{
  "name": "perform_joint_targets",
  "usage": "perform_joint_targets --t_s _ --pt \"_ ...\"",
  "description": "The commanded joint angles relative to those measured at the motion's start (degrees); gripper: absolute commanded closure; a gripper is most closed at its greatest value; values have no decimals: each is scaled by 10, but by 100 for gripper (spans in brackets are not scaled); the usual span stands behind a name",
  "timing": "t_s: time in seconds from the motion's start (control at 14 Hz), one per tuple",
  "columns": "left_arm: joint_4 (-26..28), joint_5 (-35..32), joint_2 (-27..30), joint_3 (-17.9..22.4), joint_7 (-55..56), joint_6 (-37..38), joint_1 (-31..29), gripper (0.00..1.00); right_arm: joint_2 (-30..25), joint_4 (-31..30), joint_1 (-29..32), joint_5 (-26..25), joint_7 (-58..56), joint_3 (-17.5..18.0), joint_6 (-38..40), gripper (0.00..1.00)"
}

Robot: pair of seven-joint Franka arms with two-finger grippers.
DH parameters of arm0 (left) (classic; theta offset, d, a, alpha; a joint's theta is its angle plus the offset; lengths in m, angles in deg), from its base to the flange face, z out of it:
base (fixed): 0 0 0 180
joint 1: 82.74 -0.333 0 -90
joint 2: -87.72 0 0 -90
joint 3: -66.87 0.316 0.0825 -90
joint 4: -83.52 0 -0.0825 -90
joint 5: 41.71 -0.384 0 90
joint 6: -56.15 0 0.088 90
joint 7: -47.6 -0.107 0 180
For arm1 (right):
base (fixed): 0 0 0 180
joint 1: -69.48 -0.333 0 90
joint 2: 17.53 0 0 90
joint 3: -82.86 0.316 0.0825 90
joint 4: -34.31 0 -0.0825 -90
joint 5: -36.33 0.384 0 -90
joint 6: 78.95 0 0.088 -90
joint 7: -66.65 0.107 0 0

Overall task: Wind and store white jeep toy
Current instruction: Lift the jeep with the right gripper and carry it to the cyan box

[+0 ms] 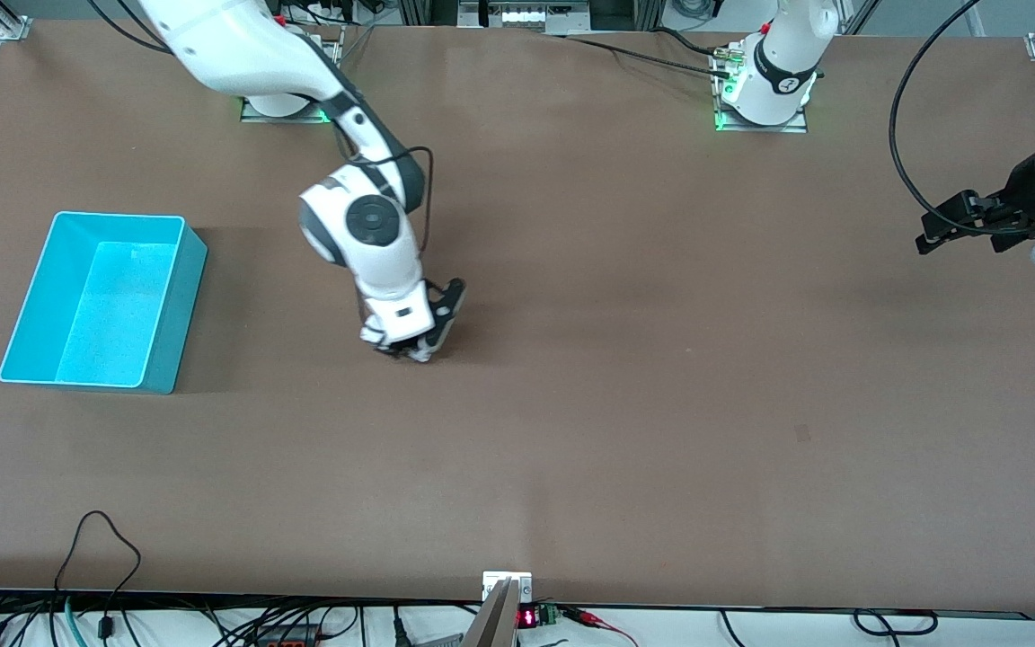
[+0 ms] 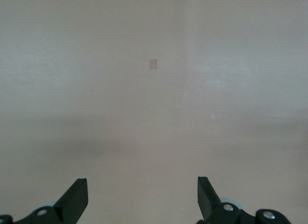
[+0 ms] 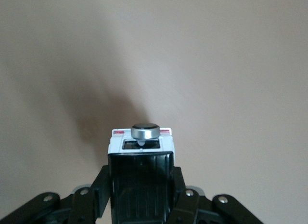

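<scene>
Brown table [image 1: 661, 359], seen from the front camera, with the two arm bases along its upper edge. Cyan bin [image 1: 167, 314], open-topped, stands toward the right arm's end of the table, well apart from the work; it is presumably the store for the toy. Right arm reaches down to mid-table, its right gripper [image 1: 419, 346] a little above the surface. In the right wrist view the right gripper [image 3: 140, 197] has its fingers closed against both flanks of the white jeep toy [image 3: 140, 159], whose black roof faces the camera and whose spare wheel, silver-rimmed, projects from its end. Side-on clamping with the wheels clear of the table suits a carry to the bin for storing, judged the step in hand. Left arm waits: the left gripper [image 1: 967, 220] hangs over the table's edge at its own end, and in the left wrist view its fingers [image 2: 77, 197] are spread wide and empty above bare table.
</scene>
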Motion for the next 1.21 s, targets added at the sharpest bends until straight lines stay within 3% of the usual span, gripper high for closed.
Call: perform_joint_targets --t_s 0.0,0.21,0.43,0.64,1.14 --pt "2 2 10 -1 -11 9 -1 0 -79 -36 55 -2 34 8 52 100" --pt "2 2 15 -1 -11 13 0 0 -134 -68 130 34 36 2 86 100" --pt "2 2 17 -11 -11 21 2 0 -178 -100 185 47 41 -26 97 100" --pt "2 2 18 -27 -11 30 2 0 -191 -102 202 88 54 -86 127 100" --pt "0 3 18 -43 -12 38 -1 0 -183 -130 211 89 111 -199 108 100"
